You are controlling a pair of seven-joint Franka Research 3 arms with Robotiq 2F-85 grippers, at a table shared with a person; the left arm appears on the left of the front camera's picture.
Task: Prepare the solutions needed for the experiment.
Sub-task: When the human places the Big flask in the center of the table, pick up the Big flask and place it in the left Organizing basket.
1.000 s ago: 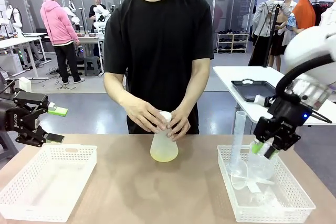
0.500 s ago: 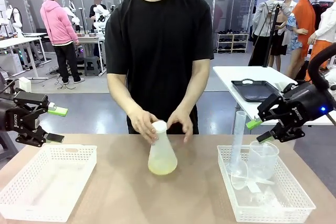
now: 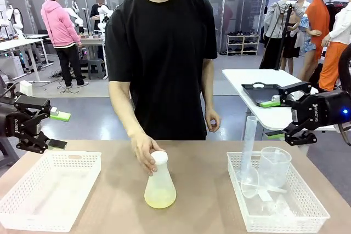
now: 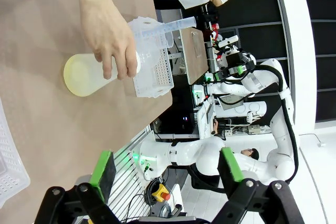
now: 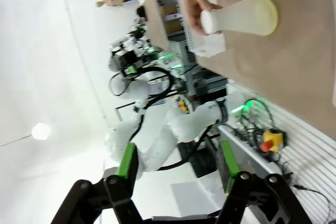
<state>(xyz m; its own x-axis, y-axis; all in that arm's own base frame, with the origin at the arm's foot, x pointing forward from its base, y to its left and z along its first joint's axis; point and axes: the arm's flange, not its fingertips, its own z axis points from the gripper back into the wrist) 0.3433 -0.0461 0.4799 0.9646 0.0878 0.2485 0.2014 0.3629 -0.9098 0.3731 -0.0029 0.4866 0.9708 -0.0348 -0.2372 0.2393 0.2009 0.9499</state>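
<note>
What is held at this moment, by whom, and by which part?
The person's hand grips the conical flask by its neck; left gripper and right gripper hold nothing.

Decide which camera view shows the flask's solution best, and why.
The front view: the flask is seen side-on, so the yellow-green solution shows as a shallow layer at its bottom. Both wrist views show it sideways, as a faint yellow tint.

One bench (image 3: 203, 201), two white baskets, left basket (image 3: 66, 154) and right basket (image 3: 279, 224), one frosted flask (image 3: 159, 179), one white cap (image 3: 159, 158), one shallow layer of yellow-green solution (image 3: 160, 198), one measuring cylinder (image 3: 249, 143), one clear beaker (image 3: 275, 164), two pincers, left pincer (image 3: 59, 130) and right pincer (image 3: 272, 119), two hands of one person (image 3: 143, 154) (image 3: 212, 120)
</note>
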